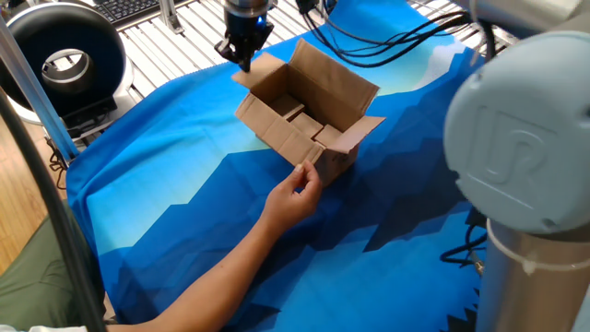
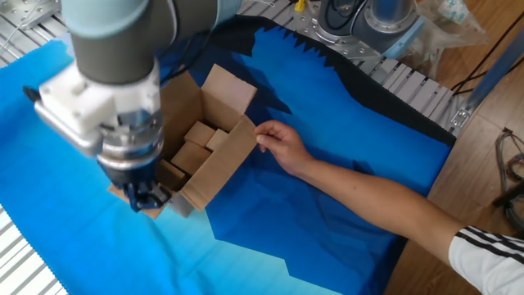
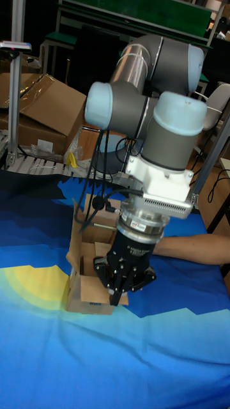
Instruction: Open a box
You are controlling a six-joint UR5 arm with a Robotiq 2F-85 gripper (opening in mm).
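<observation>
A blue cloth (image 1: 184, 175) with darker jagged patches covers the table. Beyond its corner a round black fan (image 1: 63, 60) stands on a slatted metal surface (image 1: 184, 37), near a keyboard (image 1: 129, 7). Black cables (image 1: 387, 46) trail across the far edge. A large cardboard carton (image 3: 45, 115) sits behind.

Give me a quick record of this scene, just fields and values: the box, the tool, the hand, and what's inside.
box: brown cardboard box on blue cloth, top open
flaps: far flap upright, others folded outward
tool: tool at the box's outer flap, opposite the hand
tool state: appears closed, pressing the flap outward, contact not clear
hand: person's hand touching the near flap
contents: small cardboard pieces inside
</observation>
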